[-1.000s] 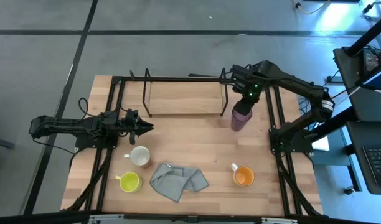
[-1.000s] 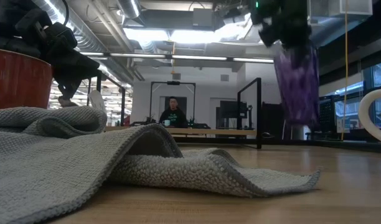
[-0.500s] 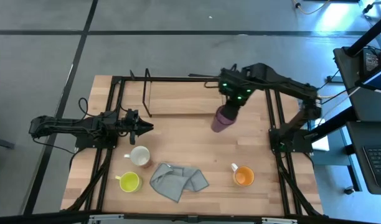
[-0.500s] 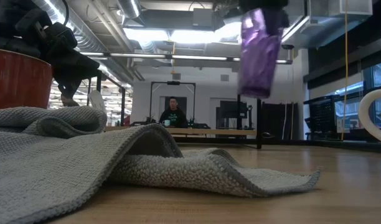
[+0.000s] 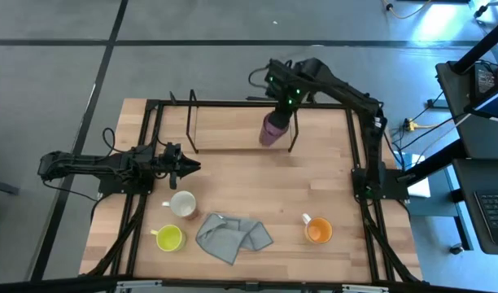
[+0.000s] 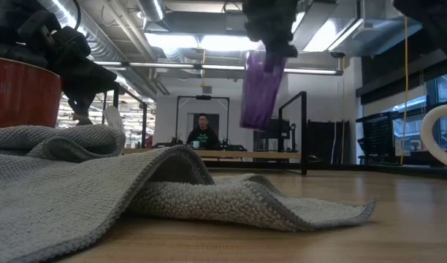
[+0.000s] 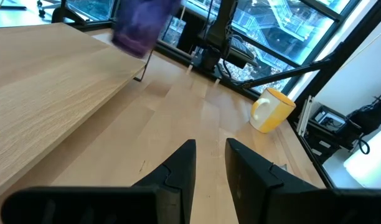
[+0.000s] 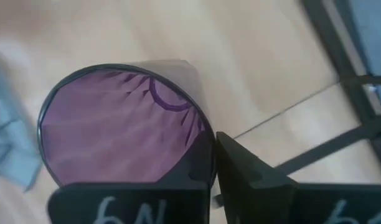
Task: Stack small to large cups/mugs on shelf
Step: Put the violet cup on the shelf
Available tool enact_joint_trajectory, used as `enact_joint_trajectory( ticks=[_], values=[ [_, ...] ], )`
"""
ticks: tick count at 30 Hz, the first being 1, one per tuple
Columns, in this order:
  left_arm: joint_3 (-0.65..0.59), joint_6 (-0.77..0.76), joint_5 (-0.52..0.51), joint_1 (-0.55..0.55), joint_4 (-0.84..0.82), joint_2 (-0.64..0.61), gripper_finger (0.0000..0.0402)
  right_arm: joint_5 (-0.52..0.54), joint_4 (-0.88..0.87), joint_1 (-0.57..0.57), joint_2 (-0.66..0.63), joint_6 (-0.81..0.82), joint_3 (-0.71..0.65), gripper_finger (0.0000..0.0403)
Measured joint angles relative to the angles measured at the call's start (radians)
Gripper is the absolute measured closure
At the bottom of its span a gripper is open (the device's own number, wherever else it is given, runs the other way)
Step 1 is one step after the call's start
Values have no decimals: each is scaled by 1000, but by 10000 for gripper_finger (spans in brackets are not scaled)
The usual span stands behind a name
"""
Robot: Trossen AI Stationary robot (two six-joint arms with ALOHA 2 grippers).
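Purple and translucent, the tumbler [image 5: 273, 129] hangs in the air pinched by the right gripper [image 5: 281, 110], whose fingers clamp on its rim, one finger [image 8: 240, 171] pressed against the outside of the lip as seen from the right wrist. From above, the tumbler sits over the right end of the shelf [image 5: 241, 129], just inside the rack's right-hand upright, and from table height it floats well clear of the wood, slightly tilted, its base above the far edge of the table [image 6: 413, 212]. The right arm reaches in from the far right corner, elbow bent over the black rails. Over on the left side the left gripper [image 5: 192, 166] waits low above the table, pointing toward the middle, its two fingers [image 7: 178, 171] drawn close together with only a narrow slit between them and nothing held. Nearer the front edge, the white mug [image 5: 182, 203] stands just ahead of that gripper, the yellow-green mug [image 5: 168, 238] a little further forward, and the grey cloth [image 5: 233, 237] lies crumpled beside them, near the middle. Well apart on the right front stands the orange mug [image 5: 317, 230], handle turned toward the back left. Beyond the table, a person [image 6: 202, 134] stands far off in the room.
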Motion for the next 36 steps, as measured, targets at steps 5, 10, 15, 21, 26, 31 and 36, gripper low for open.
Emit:
enact_joint_trajectory(
  ticks=[5,10,15,21,26,31,36],
  values=[
    [0,0,0,0,0,0,321,67,-3,-76,31,-83,0,387],
    [0,0,0,0,0,0,321,94,4,-120,52,-127,0,387],
    [0,0,0,0,0,0,321,89,36,-134,83,-128,0,387],
    [0,0,0,0,0,0,321,66,45,-134,112,-95,2,387],
    [0,0,0,0,0,0,321,18,69,-134,117,-71,2,387],
    [0,0,0,0,0,0,321,-5,70,-137,118,-70,1,387],
    [0,0,0,0,0,0,321,-25,66,-138,119,-51,0,387]
  ],
)
